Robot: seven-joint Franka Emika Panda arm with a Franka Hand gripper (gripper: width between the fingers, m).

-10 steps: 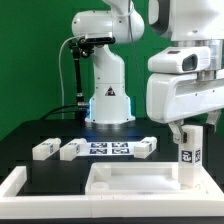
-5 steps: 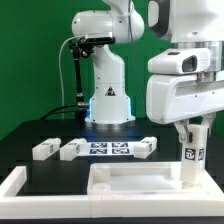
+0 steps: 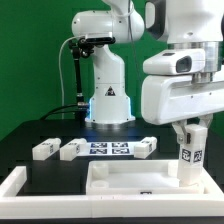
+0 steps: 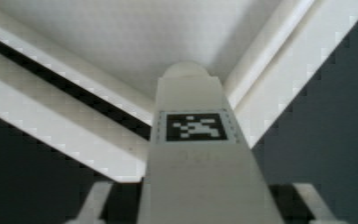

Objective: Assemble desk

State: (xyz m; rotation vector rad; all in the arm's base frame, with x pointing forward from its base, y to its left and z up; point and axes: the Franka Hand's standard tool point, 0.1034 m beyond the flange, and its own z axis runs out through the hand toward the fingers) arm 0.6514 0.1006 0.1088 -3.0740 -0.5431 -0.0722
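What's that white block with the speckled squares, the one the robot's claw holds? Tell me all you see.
A desk leg: a tall, narrow white block, plastic by its look, with black-and-white square markers on more than one face. It stands upright, upper end clamped in the gripper, lower end at the corner of the white slab on the exterior view's right. Whether it touches the slab is unclear.

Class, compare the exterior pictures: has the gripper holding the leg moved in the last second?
Yes, slightly: the gripper with its leg shifted toward the exterior view's left, nearer the marker board.
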